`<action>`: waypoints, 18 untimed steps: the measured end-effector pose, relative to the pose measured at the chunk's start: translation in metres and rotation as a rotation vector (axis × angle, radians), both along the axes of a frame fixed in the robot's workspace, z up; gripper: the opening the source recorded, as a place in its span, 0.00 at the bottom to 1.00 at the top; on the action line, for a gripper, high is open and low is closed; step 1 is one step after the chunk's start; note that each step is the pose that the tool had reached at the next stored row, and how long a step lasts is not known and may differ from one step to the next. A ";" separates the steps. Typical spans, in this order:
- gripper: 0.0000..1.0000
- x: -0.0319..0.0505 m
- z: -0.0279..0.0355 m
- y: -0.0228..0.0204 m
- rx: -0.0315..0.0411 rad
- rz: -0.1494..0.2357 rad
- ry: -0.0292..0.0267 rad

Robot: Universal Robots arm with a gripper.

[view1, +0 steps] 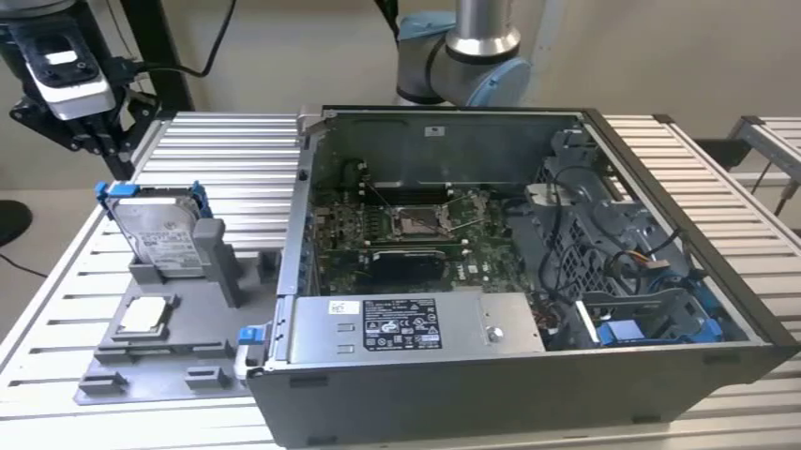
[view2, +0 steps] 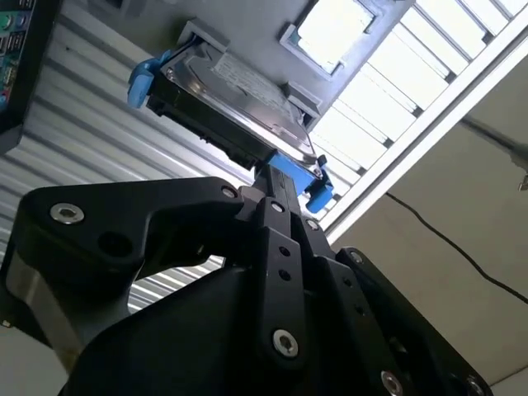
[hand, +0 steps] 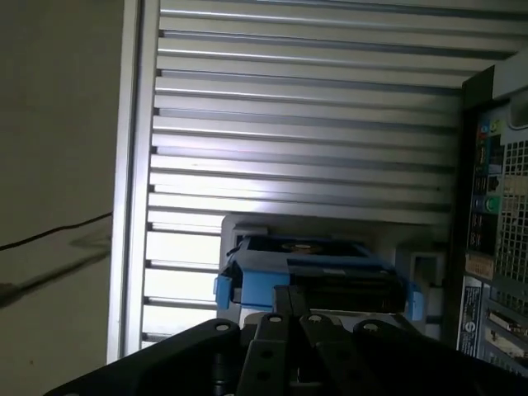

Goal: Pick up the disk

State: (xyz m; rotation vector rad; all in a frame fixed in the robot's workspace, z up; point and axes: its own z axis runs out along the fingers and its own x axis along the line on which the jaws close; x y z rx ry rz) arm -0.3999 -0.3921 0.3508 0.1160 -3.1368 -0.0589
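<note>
One hand (view2: pixel 276 186), clenched shut and empty, well clear of the upright disk (view1: pixel 159 232).

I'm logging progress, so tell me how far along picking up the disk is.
Done: nothing yet; the disk stands upright in its grey holder beside the open computer case. In hand: the gripper hangs above the disk, apart from it. Left: the whole pick.

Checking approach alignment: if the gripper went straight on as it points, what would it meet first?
Probably the disk, at its blue bracket; the gripper points right at it, though depth is unclear.
</note>
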 end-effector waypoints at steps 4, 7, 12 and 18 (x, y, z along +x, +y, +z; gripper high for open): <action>0.00 -0.0005 -0.0001 0.0000 -0.0022 0.065 -0.0002; 0.00 -0.0005 -0.0001 0.0000 -0.0025 0.120 -0.0003; 0.00 -0.0005 -0.0001 0.0000 -0.0036 0.212 -0.0003; 0.00 -0.0007 -0.0001 0.0000 -0.0104 0.321 0.0003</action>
